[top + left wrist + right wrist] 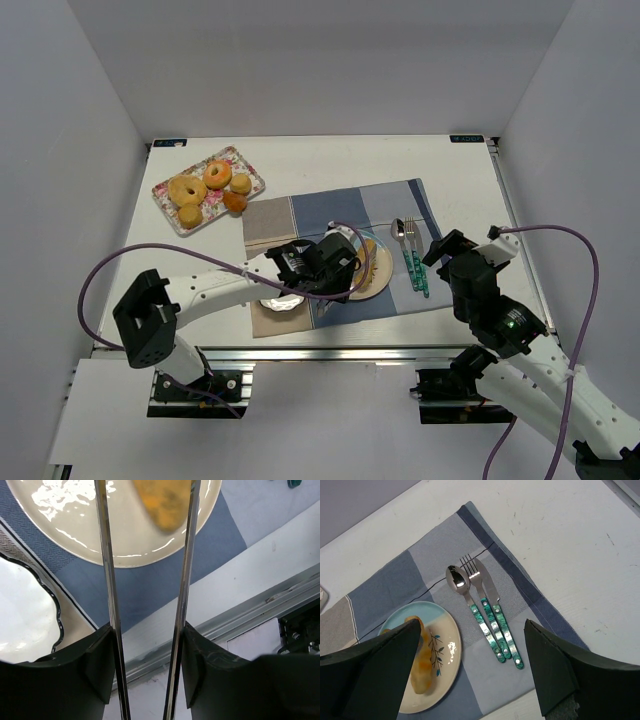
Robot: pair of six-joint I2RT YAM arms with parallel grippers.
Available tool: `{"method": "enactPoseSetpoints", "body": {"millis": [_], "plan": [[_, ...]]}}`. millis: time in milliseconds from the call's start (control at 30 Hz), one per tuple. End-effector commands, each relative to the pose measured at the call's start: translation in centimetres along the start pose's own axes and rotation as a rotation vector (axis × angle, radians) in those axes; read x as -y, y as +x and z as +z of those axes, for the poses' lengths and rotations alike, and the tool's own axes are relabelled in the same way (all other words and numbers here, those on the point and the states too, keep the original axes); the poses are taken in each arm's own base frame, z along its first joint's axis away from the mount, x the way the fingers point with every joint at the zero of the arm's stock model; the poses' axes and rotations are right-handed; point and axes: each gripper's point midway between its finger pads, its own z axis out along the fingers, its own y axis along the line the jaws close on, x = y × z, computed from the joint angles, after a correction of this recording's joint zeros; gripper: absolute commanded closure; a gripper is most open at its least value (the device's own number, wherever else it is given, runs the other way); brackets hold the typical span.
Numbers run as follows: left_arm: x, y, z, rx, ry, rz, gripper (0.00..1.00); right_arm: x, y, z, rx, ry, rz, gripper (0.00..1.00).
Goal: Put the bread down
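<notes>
Right gripper (472, 625): hangs above the counter (330, 160) at the near right, fingers wide apart, nothing between them.
Left gripper (347, 266): over the plate (447, 640), its thin metal fingers (107, 580) apart. Bread (420, 655) lies lengthwise on the plate. In the left wrist view it is blurred, close to one finger and clear of the other.
White scalloped dish (25, 615): just beside the plate, near side.
Plate sits on the blue placemat (515, 590). Spoon (456, 577), fork (475, 577) and knife (487, 587) lie side by side to its right.
Far left: floral tray (170, 205) with doughnuts (200, 183) and small buns.
</notes>
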Motion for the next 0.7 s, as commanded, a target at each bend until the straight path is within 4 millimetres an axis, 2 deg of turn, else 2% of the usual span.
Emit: {"method": "enactPoseSetpoints", "body": {"millis": [0, 200, 267, 300, 433, 600, 667], "plan": [[0.1, -1.9, -1.9, 0.083, 0.005, -0.011, 0.41, 0.4, -0.8, 0.1, 0.042, 0.024, 0.033, 0.11], [-0.1, -3.3, -2.8, 0.133, -0.021, -0.015, 0.41, 0.4, -0.8, 0.1, 0.044, 0.022, 0.035, 0.11], [-1.1, -3.6, -3.3, 0.149, -0.072, -0.034, 0.42, 0.4, -0.9, 0.0, 0.045, 0.023, 0.035, 0.11], [-1.8, -4.4, -3.8, 0.192, -0.112, -0.051, 0.42, 0.5, -1.0, 0.0, 0.048, 0.023, 0.036, 0.11], [-2.9, -5.6, -5.1, 0.246, -0.167, -0.062, 0.42, 0.5, -1.0, 0.0, 0.051, 0.022, 0.033, 0.11], [-4.3, -6.3, -6.1, 0.274, -0.213, -0.088, 0.4, 0.5, -1.1, 0.0, 0.055, 0.021, 0.034, 0.11], [-5.4, -6.4, -6.3, 0.28, -0.238, -0.111, 0.4, 0.5, -1.1, 0.0, 0.055, 0.023, 0.033, 0.11]]}}
